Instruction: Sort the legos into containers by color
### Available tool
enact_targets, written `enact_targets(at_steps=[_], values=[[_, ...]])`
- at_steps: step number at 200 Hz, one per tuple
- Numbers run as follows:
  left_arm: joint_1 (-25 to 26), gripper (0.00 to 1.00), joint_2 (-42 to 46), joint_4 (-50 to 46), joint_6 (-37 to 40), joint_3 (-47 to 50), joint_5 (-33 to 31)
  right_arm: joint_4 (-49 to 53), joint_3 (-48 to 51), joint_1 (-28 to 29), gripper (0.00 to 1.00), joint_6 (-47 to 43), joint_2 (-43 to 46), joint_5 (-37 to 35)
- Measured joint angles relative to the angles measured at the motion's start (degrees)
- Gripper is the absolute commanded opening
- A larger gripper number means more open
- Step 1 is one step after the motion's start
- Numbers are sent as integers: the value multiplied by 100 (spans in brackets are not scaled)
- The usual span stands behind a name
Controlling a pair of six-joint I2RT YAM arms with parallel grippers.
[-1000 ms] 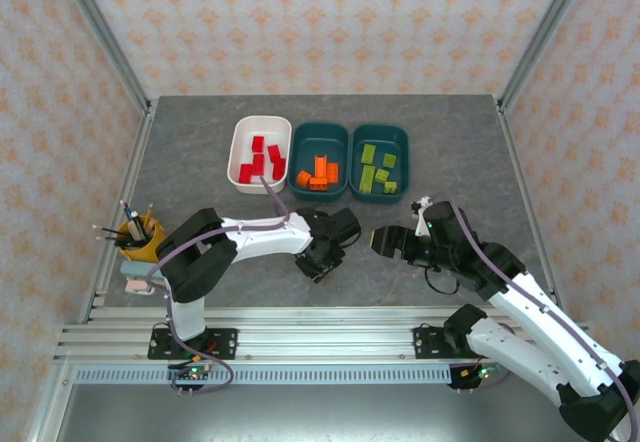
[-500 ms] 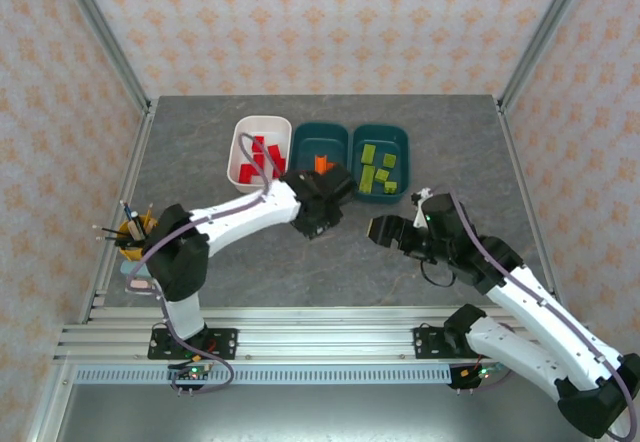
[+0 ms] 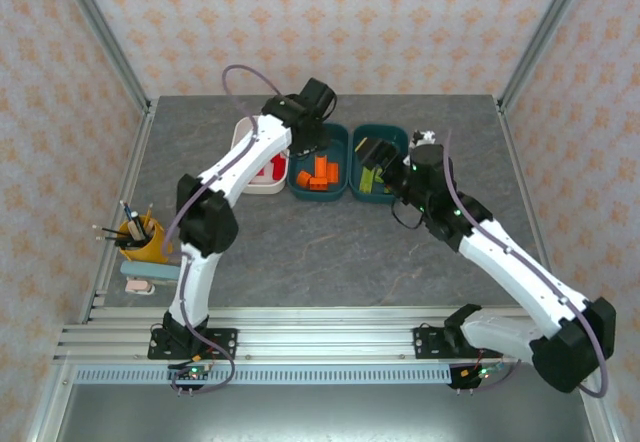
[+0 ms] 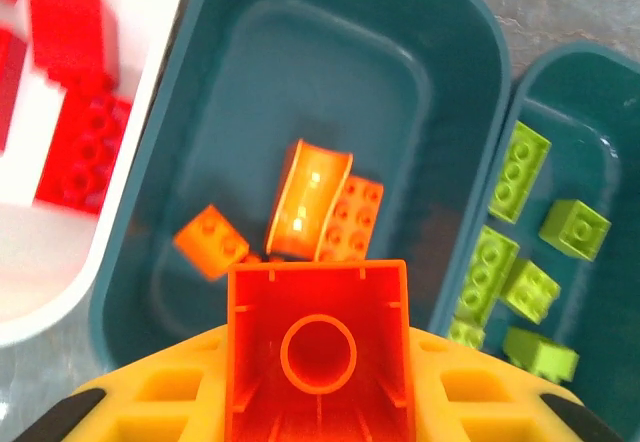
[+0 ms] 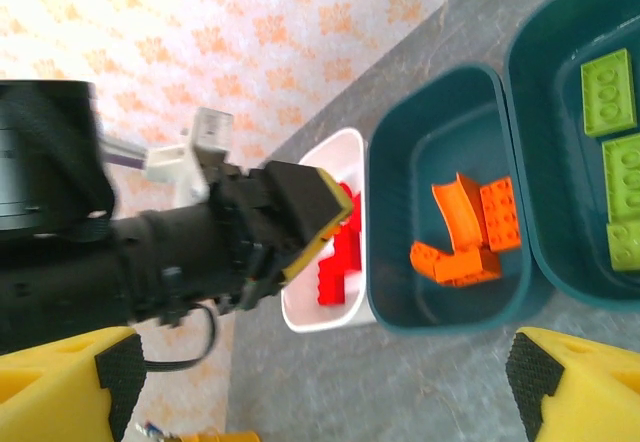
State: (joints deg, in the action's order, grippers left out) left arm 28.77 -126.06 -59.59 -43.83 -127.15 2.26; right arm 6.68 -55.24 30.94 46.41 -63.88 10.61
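Pen cup (image 3: 140,240) far L; L arm (image 3: 240,162) covers white tub (image 4: 60,297).

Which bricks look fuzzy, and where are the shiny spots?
Left wrist view: the red bricks at the edge are smeared, and light glints off the curved orange piece. Right wrist view: the left arm looks blurry. Top view: sharp.

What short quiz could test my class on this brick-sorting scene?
1. True or false: the left hand grips a lime green plastic brick.
2. The red plastic bricks lie in a rounded plastic tub of which colour? A white; B black; C yellow.
3. Complete: the right hand is ____ (open or shut).
Key: 1 false, it grips an orange plastic brick; 2 A; 3 open.
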Motion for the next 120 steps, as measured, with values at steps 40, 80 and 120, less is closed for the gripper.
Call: enact_targets(at_steps=[40,80,120], values=[[-254,24,-1272,-186,485,-1397,-66,-155,-323,-323,95,269,-754,138],[-529,24,-1764,-2,737,-1576,-83,-144,-457,-374,95,310,-1010,271],[-616,25,-2382,313,817,-1963,81,-87,-483,-378,94,308,-1056,332]])
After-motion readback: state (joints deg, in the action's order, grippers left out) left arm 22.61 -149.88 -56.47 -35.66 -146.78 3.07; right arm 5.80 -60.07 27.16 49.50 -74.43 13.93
